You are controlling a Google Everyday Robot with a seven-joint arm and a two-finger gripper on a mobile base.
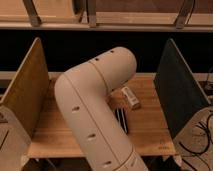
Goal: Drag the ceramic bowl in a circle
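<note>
The gripper does not show; it seems to sit somewhere behind the bulky arm [92,107], so I cannot tell how far open it is or whether it holds anything. The ceramic bowl is hidden too, probably behind that same elbow.

For a clean circle, press lightly on the bowl's rim or inner wall and keep it flat: a glazed bowl likely slides easily on wood and may skid or tip.

The arm is smooth, cream and rounded. The counter [150,134] is pale planked wood. On it lie a small whitish block [130,97] and a dark flat strip [121,120], near each other. A tan panel [25,95] and a dark panel [180,90] stand at the sides.
</note>
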